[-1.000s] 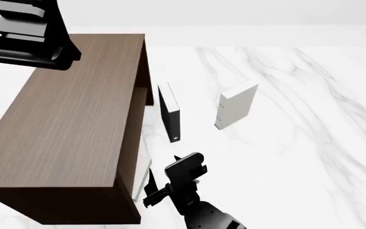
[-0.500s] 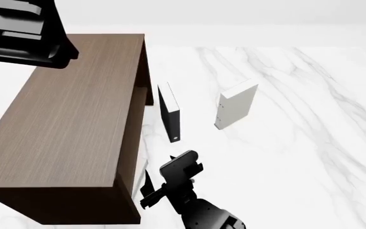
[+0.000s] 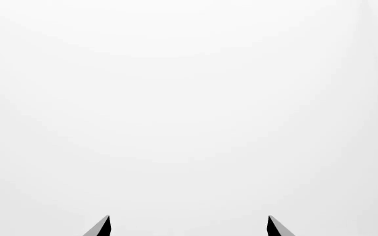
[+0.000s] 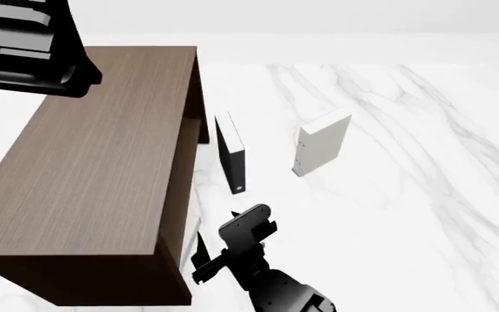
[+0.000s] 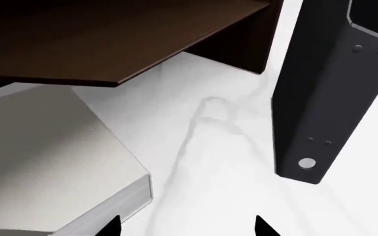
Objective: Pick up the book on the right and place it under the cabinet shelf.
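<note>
book: grey-white book lies flat on the surface at the cabinet shelf opening, far part beneath the board, near corner sticking out towards us
step: we read it as placement about done, clear-out left
how: we'd pull the right arm straight back and low, away from the book's edge so it doesn't drag out; watch the upright black book on the other side
right end effector: fingers spread, nothing between them, one tip just beside the book's corner; we can't tell if it touches
left end effector: spread wide, empty, facing blank white, raised above the cabinet's far end
</note>
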Robot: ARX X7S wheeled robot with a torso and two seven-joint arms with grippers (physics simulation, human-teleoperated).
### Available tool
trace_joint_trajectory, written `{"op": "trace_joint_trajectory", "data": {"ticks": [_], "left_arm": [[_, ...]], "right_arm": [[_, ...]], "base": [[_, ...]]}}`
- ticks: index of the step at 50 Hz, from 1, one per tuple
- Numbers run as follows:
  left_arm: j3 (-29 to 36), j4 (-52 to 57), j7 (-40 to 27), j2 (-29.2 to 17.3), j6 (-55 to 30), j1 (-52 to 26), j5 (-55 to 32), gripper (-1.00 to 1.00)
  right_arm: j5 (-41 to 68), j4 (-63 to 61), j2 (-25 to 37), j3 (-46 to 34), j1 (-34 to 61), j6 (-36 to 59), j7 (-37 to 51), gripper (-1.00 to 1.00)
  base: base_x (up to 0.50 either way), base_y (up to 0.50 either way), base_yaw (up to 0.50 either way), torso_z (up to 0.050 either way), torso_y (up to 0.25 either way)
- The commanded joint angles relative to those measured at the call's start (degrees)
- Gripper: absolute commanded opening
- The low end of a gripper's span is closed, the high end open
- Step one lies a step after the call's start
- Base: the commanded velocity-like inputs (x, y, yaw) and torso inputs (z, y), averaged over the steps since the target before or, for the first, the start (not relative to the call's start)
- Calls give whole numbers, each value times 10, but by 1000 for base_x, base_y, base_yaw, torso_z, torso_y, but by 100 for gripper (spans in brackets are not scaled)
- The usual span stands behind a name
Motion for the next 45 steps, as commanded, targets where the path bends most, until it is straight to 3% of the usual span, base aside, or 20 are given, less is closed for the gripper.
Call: {"op": "trace_joint_trajectory", "data": {"ticks": [1, 35, 45], "left_arm": [[-3, 3, 1, -4, 6, 8, 1, 100], [4, 5, 2, -4, 15, 16, 8, 100], [11, 1, -4, -2, 14, 9, 6, 100]], "right_arm": [[13, 52, 0, -11, -11, -7, 23, 100], [52, 122, 1, 11, -27, -77, 20, 100], [40, -110, 120, -9, -15, -33, 127, 100]], "base": [[0, 0, 0, -10, 0], [0, 0, 0, -1, -3], [0, 0, 0, -1, -1]]}}
